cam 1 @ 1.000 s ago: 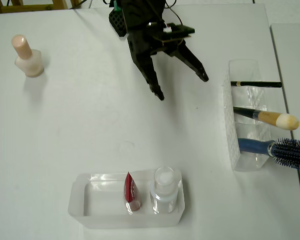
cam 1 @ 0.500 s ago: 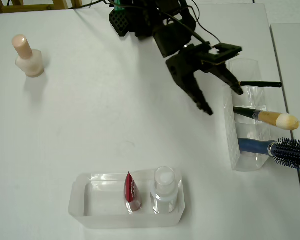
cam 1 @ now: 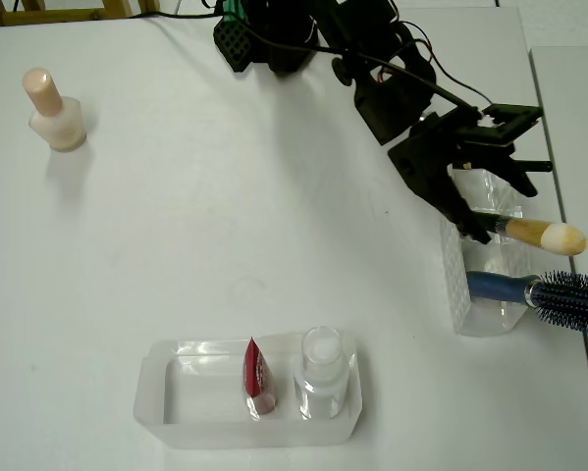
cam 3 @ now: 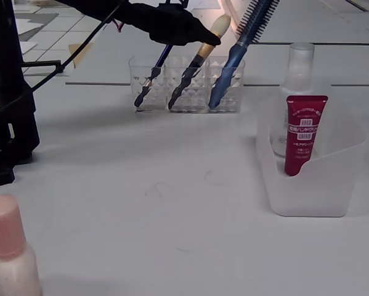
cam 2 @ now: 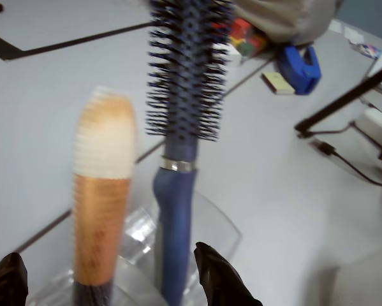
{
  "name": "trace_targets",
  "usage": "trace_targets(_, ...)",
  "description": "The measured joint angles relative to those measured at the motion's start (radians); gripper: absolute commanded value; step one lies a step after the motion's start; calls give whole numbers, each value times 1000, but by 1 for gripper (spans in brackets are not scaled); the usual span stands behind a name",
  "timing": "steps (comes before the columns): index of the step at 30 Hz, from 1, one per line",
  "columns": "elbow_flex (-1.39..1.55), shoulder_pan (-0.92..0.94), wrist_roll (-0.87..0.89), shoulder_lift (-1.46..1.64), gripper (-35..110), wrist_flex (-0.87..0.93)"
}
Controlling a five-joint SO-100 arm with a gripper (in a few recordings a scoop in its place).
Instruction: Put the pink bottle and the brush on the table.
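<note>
Two clear containers sit on the white desk (cam 1: 176, 245). Nearest in the fixed view stands the pink bottle (cam 3: 12, 259), upright on the bare desk, well apart from everything else; it has a squat pale body and a narrower peach cap. In the overhead view this one bottle (cam 1: 53, 110) is near the top left corner.

Next comes a frosted tray (cam 3: 338, 185) holding one red tube (cam 3: 302, 132) standing on its cap and one clear bottle (cam 3: 298, 68) with a white cap behind it; the overhead view shows them side by side in the tray (cam 1: 176, 392).

Farthest is a clear faceted holder (cam 3: 187, 86) with three compartments, one tool leaning in each: a thin black stick (cam 3: 152, 77), the brush (cam 3: 199, 65) in the middle, and a blue hairbrush (cam 3: 233, 52).

The single brush (cam 1: 534, 233) has a dark handle, a tan ferrule and a fluffy cream tip, which reaches out past the holder's edge. In the wrist view its blurred tip (cam 2: 104, 150) stands just beside the hairbrush (cam 2: 184, 95).

The black pincer (cam 1: 505, 201) hangs over the holder with its fingers spread, pinching nothing. In the wrist view the two fingertips (cam 2: 216, 274) flank the brush's ferrule and the hairbrush's handle. The arm (cam 3: 153, 21) crosses in front of the stick's top.
</note>
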Motion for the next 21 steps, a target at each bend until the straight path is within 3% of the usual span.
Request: trace_targets(21, -155, -28, 0, -235, 35, -77)
